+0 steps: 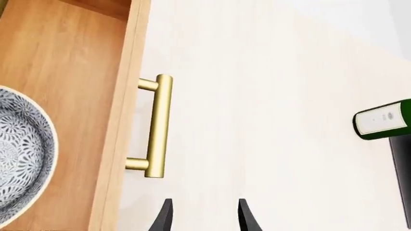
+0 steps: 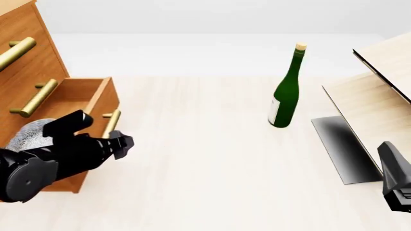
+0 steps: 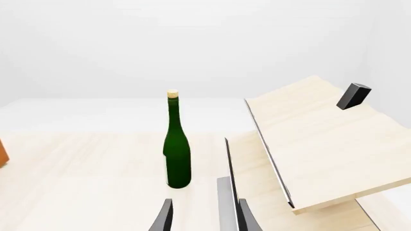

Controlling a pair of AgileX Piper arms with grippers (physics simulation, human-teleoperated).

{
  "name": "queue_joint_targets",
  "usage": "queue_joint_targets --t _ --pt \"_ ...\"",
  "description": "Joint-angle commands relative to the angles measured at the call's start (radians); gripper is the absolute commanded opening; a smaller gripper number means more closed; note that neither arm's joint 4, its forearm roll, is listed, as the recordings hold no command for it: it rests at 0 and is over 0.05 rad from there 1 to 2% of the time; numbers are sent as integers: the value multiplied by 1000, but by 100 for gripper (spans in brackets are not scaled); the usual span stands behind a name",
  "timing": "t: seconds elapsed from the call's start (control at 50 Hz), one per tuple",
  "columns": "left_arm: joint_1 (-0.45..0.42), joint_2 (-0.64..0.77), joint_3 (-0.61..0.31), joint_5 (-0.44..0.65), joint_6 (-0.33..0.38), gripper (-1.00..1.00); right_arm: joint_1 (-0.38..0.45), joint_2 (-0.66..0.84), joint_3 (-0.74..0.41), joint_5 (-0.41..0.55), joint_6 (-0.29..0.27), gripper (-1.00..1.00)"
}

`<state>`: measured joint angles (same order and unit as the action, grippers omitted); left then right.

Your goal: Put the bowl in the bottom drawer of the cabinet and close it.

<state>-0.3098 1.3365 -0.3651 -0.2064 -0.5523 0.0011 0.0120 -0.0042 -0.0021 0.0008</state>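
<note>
The cabinet [image 2: 26, 62] stands at the far left. Its bottom drawer [image 2: 96, 98] is pulled out, and the speckled white bowl [image 2: 27, 134] sits inside it, partly hidden by my left arm. In the left wrist view the bowl [image 1: 19, 154] rests on the drawer floor [image 1: 70, 86], behind the front board with its brass handle [image 1: 157, 127]. My left gripper [image 1: 204, 216] is open and empty, just outside the drawer front near the handle [image 2: 111, 122]; the front view shows this gripper [image 2: 123, 143] too. At the near right my right gripper [image 3: 204, 216] is open and holds nothing.
A green bottle [image 2: 286, 91] stands upright in the middle right of the table. A pale wood structure with a black panel [image 2: 378, 96] fills the right side, close to my right gripper [image 2: 388, 159]. The two upper drawers are shut.
</note>
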Motion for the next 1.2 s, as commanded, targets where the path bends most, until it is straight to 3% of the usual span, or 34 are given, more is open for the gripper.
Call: queue_joint_targets --t 0.02,0.7,1.2 --pt "44 10 15 -11 5 100 0 0 0 0 0 100" --pt "203 19 21 1 69 100 0 0 0 0 0 100" --pt "256 93 -17 -17 92 100 0 0 0 0 0 100"
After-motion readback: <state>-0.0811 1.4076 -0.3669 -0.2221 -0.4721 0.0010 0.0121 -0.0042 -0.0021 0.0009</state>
